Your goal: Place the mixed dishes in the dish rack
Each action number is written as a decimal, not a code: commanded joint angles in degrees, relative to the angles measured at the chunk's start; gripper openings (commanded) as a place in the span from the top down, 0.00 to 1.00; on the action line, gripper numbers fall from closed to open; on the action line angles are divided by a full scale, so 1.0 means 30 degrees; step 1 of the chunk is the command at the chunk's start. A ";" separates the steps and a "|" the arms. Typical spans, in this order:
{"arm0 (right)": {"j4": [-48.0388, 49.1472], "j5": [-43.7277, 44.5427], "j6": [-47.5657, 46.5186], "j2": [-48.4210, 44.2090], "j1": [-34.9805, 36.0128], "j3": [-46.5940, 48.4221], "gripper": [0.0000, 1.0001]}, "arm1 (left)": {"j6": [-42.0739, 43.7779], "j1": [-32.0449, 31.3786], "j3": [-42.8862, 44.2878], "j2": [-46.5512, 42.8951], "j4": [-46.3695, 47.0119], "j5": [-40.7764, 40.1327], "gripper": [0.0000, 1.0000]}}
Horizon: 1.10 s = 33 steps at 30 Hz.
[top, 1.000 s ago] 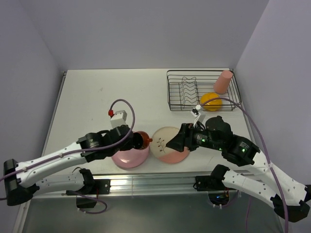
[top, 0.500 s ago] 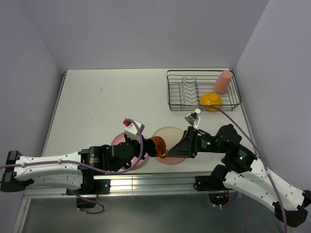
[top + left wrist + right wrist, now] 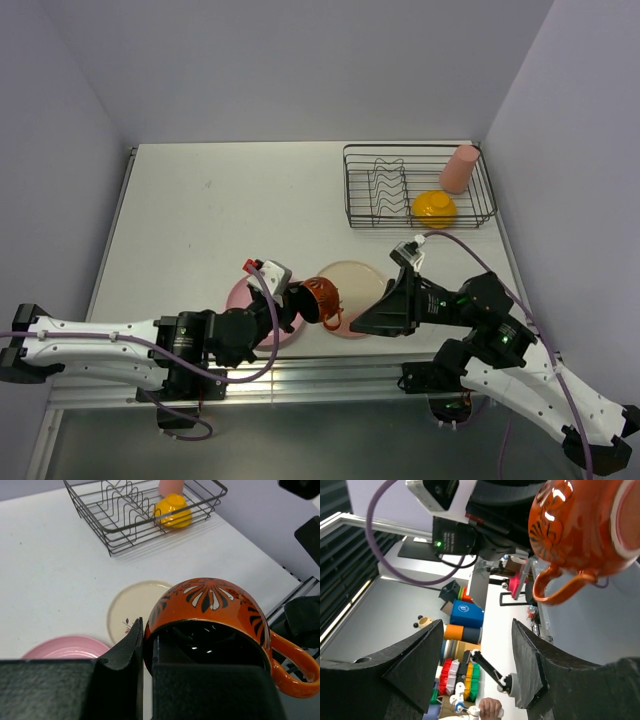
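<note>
My left gripper (image 3: 303,306) is shut on the rim of the small red-orange cup (image 3: 322,298), which hangs tilted above the gap between the pink plate (image 3: 243,296) and the cream plate (image 3: 355,281). In the left wrist view the cup (image 3: 210,607) fills the jaws (image 3: 147,632). The cream plate (image 3: 131,614) and the pink plate (image 3: 67,648) lie flat below. My right gripper (image 3: 360,324) is open and empty just right of the cup, over the cream plate's near edge. The right wrist view shows the cup (image 3: 572,527) beyond its spread fingers (image 3: 477,640). The dish rack (image 3: 370,212) holds the yellow bowl (image 3: 434,207) and the pink tumbler (image 3: 460,168).
The rack (image 3: 120,530) stands at the back right, with wavy dividers (image 3: 385,188) in its left half. The bowl (image 3: 172,510) and the tumbler (image 3: 170,486) sit in its right half. The table's near edge rail (image 3: 320,372) is on the near side of both grippers.
My left gripper has carried the cup up and to the right. My right arm has drawn back from the cream plate, which still lies flat.
</note>
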 commanded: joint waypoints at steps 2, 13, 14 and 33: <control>-0.0397 0.0364 0.0786 -0.0775 0.0111 -0.0105 0.37 | 0.1750 -0.0462 0.0374 -0.0639 0.2696 -0.1263 1.00; 0.0804 0.0072 0.1343 -0.0249 0.0317 -0.0663 0.39 | 0.4797 -0.1808 0.1135 0.0326 0.5711 -0.1935 1.00; 0.0804 0.0100 0.1373 -0.0219 0.0317 -0.0663 0.39 | 0.5118 -0.1926 0.1164 0.0443 0.5918 -0.2024 1.00; 0.1011 0.1184 0.1404 -0.0452 0.1224 -0.0781 0.43 | 0.9779 -0.3187 0.1019 0.0006 0.9377 -0.3870 1.00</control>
